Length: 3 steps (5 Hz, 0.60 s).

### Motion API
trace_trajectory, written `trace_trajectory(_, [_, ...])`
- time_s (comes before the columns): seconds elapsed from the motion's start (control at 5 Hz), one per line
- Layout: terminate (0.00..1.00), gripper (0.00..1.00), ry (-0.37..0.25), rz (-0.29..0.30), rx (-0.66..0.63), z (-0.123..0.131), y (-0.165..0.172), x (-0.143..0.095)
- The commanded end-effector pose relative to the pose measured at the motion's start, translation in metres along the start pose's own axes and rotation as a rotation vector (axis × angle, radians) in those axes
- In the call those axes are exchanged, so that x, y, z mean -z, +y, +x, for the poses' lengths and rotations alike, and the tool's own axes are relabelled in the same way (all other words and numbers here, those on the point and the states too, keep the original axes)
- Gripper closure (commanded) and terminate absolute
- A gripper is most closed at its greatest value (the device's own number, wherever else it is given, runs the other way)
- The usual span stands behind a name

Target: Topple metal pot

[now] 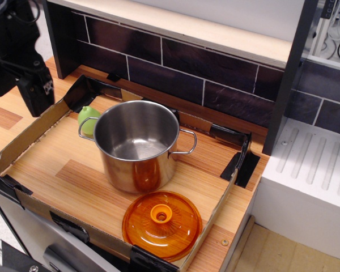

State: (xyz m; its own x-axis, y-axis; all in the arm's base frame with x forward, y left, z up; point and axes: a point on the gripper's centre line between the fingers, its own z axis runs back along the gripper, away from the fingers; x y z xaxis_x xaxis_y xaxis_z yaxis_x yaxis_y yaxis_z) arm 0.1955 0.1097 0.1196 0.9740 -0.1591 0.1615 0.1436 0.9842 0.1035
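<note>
The metal pot (137,145) stands upright and empty in the middle of a shallow cardboard tray (28,136). It is shiny steel with a wire loop handle on each side. My black gripper (36,97) hangs at the far left, above the tray's left wall, well apart from the pot and to its left. It looks dark and narrow; I cannot tell whether its fingers are open or shut. It holds nothing that I can see.
An orange translucent lid (161,224) with a knob lies flat at the tray's front edge. A green object (88,119) sits behind the pot's left handle. A dark tiled back wall (181,68) rises behind. A white drainer (317,170) is at right.
</note>
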Motion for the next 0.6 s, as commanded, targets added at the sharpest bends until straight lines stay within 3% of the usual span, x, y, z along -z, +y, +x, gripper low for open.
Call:
trace_trajectory(0.0, [0.0, 0.0, 0.002, -0.086, 0.466, 0.001, -0.058, -0.016])
trace_trajectory(0.2, [0.0, 0.0, 0.003, -0.136, 0.712, 0.004, -0.075, -0.008])
trace_trajectory(0.4, [0.0, 0.0, 0.027, -0.222, 0.849, 0.009, -0.083, 0.007])
